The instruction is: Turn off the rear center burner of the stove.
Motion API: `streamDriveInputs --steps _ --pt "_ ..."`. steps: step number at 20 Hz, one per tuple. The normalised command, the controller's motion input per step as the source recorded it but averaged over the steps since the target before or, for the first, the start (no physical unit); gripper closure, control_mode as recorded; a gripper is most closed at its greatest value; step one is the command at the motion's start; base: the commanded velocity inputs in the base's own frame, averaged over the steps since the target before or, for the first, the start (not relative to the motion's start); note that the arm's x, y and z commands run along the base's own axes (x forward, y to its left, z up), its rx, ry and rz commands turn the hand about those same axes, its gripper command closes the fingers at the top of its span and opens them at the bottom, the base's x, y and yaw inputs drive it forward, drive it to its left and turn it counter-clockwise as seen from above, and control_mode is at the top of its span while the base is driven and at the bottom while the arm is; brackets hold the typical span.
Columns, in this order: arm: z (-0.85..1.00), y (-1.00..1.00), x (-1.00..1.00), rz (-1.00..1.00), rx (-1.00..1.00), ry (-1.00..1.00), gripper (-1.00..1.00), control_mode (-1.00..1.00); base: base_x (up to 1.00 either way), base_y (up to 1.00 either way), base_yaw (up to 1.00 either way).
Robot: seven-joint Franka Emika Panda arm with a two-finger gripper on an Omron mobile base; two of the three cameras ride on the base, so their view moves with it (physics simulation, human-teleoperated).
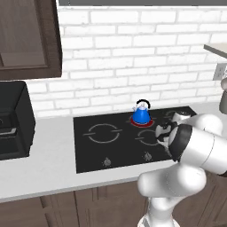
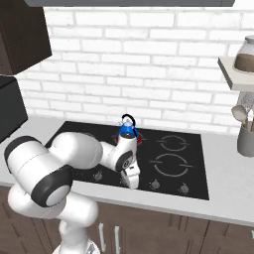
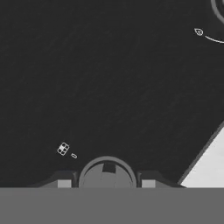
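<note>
The stove (image 1: 91,153) is a glossy black glass cooktop set in the white counter. A small blue kettle (image 1: 142,113) stands on the rear center burner (image 1: 134,122), which glows red around the kettle's base (image 2: 139,139). My gripper (image 2: 132,181) points down at the front knob row of the stove (image 2: 196,161). In the hand view a round dark knob (image 3: 107,173) sits between my two fingertips (image 3: 64,183), with a gap on each side. The gripper (image 3: 106,184) is open. In the left base view my own forearm hides the fingers.
A black boxy oven (image 1: 13,119) stands on the counter (image 1: 44,168) at the left. Other knobs (image 2: 155,184) line the stove's front edge. A grey utensil holder (image 2: 245,136) and a shelf with a jar (image 2: 245,54) are at the right.
</note>
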Motion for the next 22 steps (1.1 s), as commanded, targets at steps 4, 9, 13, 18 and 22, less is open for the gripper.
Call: streamDriveInputs --steps 4,9,13,18,22 --pt "0.00 0.01 0.25 -0.74 0.00 0.04 1.00 -1.00 0.00 0.00 0.00" --pt "0.00 0.07 0.39 -0.78 0.00 0.05 1.00 -1.00 0.00 0.00 0.00" --pt "0.00 0.04 0.35 -0.80 0.00 0.07 1.00 -1.00 0.00 0.00 0.00" --pt "-0.04 0.01 0.08 -0.85 0.00 0.04 1.00 -1.00 0.00 0.00 0.00" --pt "-0.07 0.07 0.08 -0.91 0.00 0.02 1.00 -1.00 0.00 0.00 0.00"
